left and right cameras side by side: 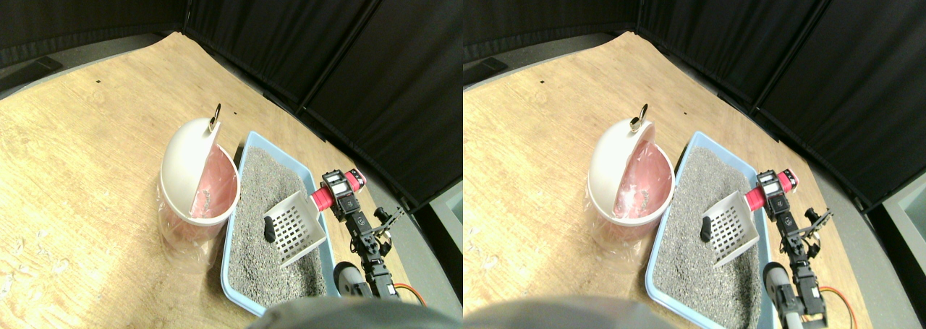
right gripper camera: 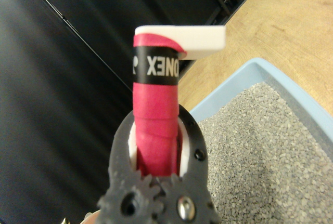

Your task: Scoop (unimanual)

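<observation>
A white slotted scoop (left and right cameras side by side: pixel 295 228) with a pink wrapped handle (left and right cameras side by side: pixel 323 197) hangs tilted over the grey litter (left and right cameras side by side: pixel 268 271) of a light blue tray (left and right cameras side by side: pixel 230 285). My right gripper (left and right cameras side by side: pixel 338 196) is shut on that handle at the tray's right rim. A small dark lump (left and right cameras side by side: pixel 269 230) lies on the litter right beside the scoop's left edge. In the wrist view the pink handle (right gripper camera: pixel 155 125) runs up between the dark jaws of the gripper (right gripper camera: pixel 156 148), with the handle's white end piece at its top and litter (right gripper camera: pixel 260 146) alongside.
A pink-lined bin (left and right cameras side by side: pixel 217 199) with a tilted white swing lid (left and right cameras side by side: pixel 184 163) stands touching the tray's left side, some grey bits inside. Wooden tabletop (left and right cameras side by side: pixel 87 148) spreads to the left. Black curtain panels (left and right cameras side by side: pixel 347 47) wall off the back and right.
</observation>
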